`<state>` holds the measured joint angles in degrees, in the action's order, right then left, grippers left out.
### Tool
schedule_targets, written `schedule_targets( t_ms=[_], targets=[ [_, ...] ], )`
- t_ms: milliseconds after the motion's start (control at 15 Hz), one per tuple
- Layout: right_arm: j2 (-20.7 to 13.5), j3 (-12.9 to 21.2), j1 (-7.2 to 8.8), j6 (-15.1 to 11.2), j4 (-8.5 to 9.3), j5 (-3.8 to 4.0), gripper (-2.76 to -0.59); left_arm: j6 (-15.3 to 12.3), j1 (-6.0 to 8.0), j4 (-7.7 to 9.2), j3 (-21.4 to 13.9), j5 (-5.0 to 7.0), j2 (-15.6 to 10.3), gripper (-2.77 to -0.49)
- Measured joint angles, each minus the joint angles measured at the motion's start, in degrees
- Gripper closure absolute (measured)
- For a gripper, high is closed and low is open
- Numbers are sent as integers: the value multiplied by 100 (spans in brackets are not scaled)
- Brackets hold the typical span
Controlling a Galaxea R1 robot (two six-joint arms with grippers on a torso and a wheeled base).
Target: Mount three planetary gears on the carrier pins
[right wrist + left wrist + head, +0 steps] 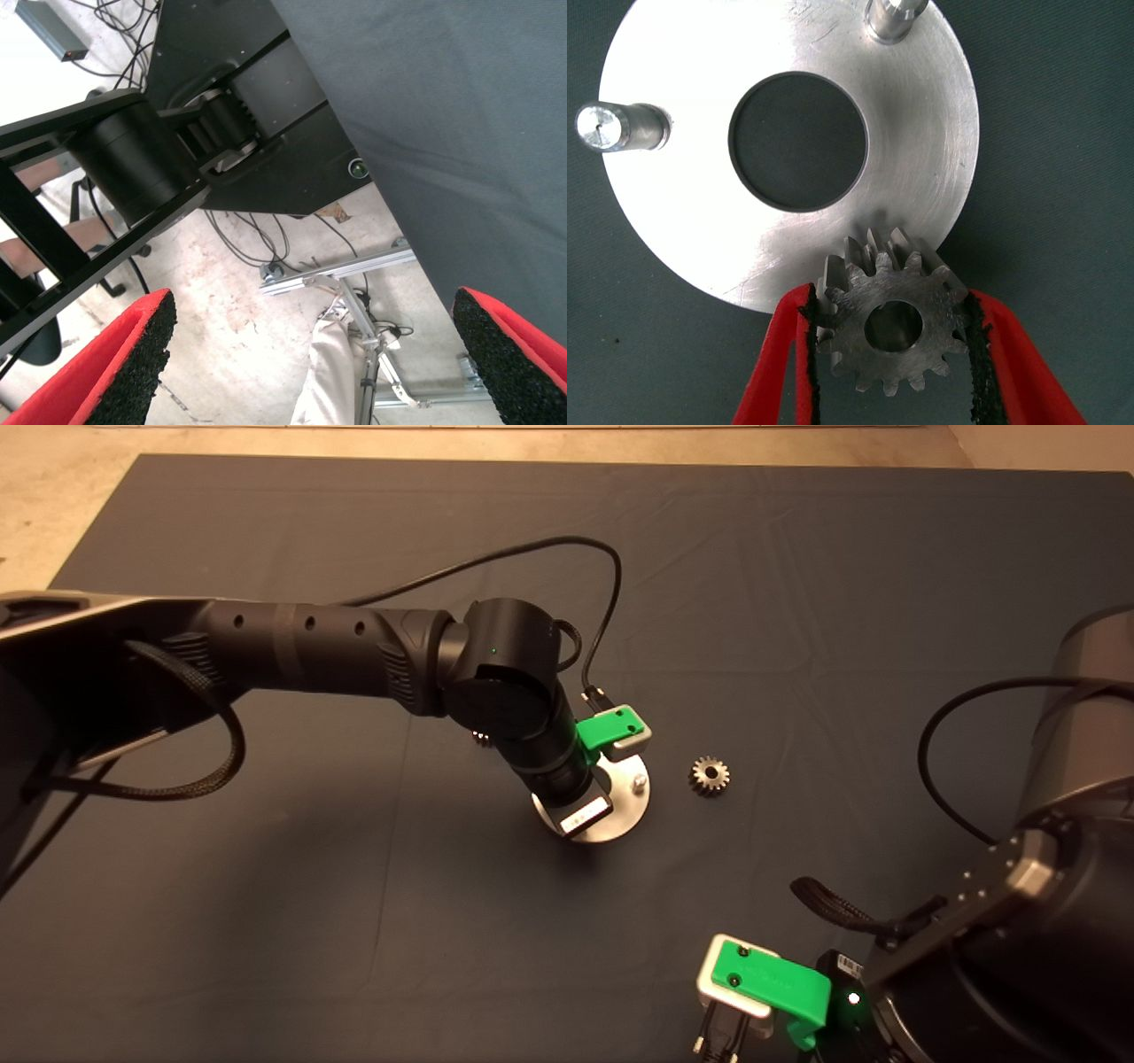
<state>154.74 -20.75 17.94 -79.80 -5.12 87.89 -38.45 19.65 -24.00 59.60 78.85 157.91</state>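
From the left of the head view we note the left arm reaching over the dark mat (266,886) to the carrier disc (625,815) near the middle – its wrist hides most of the disc, and only one pin (637,784) shows there. A small toothed part (481,738) peeks out just behind the arm; we cannot tell more of it. The left wrist view supplies what the head view hides: the left gripper (893,341) is clamped on a planetary gear (890,323), one finger (784,354) against each flank of its teeth, the gear held flat over the disc's rim beside the round centre hole (797,140). Two carrier pins (620,127) stand bare on the disc in that view; whether the gear's bore sits over a third pin we cannot tell. Right of the disc a second gear (709,775) lies loose on the mat, apart from it. At the lower right edge the right gripper (722,1036) waits – its wrist view shows the fingers (133,354) spread wide, holding nothing, with floor, cables and a metal frame beyond the mat's edge
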Motion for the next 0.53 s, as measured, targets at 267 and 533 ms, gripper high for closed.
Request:
schedule_targets(
  t_ms=[267,533],
  targets=[
    [1,0,2,0,-2,0,-233,-1,-12,-2,-12,43,-47,-76],
    [0,0,2,0,-2,0,-233,-2,-13,-2,-12,42,-47,-76]
  ],
)
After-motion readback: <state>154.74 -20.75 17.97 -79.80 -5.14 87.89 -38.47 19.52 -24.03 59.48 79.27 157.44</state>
